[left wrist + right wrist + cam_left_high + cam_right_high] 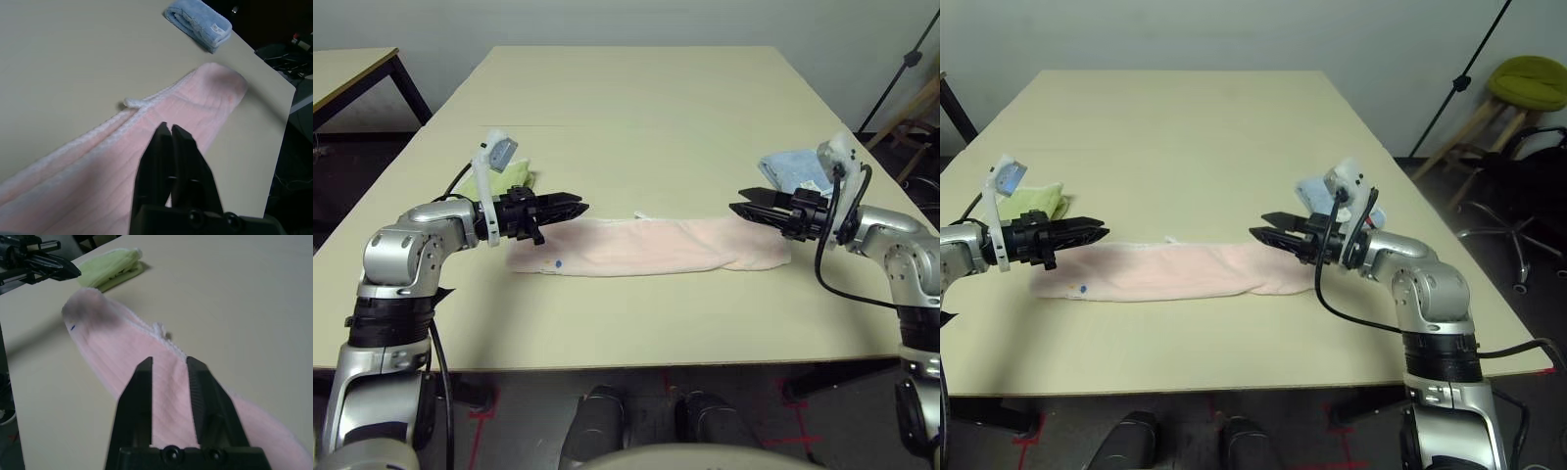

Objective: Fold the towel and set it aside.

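Note:
The towel (646, 247) is a pale pink strip, folded long and narrow, lying flat across the near part of the table between my two arms. Its white bobbled edging (146, 100) runs along the far side, and a small dark motif (558, 263) marks its left end. My left gripper (581, 207) hovers just above the towel's left end, pointing right, slightly open with nothing in it. My right gripper (734, 208) hovers over the right end, pointing left, and is open by a narrow gap through which the towel (168, 401) shows. Neither gripper holds the towel.
A small yellow-green folded cloth (514, 178) lies behind my left gripper. A light-blue folded cloth (793, 171) lies behind my right one. The beige table (636, 108) stretches far back. A second table (352, 73) stands at the left, and a stool (1528, 83) and a stand are at the right.

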Controlling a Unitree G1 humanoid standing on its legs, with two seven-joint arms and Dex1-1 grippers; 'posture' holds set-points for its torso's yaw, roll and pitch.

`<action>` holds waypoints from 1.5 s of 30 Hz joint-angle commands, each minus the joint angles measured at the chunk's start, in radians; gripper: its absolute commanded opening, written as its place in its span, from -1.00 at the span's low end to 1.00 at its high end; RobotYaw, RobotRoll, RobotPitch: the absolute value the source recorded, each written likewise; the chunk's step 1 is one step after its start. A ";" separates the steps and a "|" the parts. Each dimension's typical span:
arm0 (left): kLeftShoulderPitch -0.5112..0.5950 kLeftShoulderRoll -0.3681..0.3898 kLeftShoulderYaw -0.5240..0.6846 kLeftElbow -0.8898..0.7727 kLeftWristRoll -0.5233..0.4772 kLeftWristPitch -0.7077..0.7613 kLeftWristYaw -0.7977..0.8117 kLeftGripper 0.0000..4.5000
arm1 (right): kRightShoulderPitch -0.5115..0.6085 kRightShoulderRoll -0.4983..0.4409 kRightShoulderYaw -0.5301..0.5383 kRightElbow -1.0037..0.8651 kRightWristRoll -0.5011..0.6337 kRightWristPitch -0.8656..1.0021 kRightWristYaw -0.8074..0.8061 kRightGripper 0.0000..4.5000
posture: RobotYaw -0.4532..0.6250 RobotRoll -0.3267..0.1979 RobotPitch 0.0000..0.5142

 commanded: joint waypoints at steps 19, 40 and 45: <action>0.159 0.071 -0.097 0.319 0.215 -0.306 -0.004 -1.00 | 0.076 -0.029 0.212 0.276 -0.334 -0.426 -0.019 -0.98 | 0.01 0.25 -0.61; 0.067 0.096 -0.010 0.399 0.192 -0.345 -0.047 -0.84 | 0.033 -0.194 -0.044 0.360 -0.105 -0.196 0.101 -0.72 | 0.04 0.25 -0.61; 0.051 0.145 0.007 0.285 0.146 -0.287 -0.089 -0.15 | 0.205 -0.329 -0.188 0.169 0.145 0.257 0.162 0.08 | 0.05 0.25 -0.58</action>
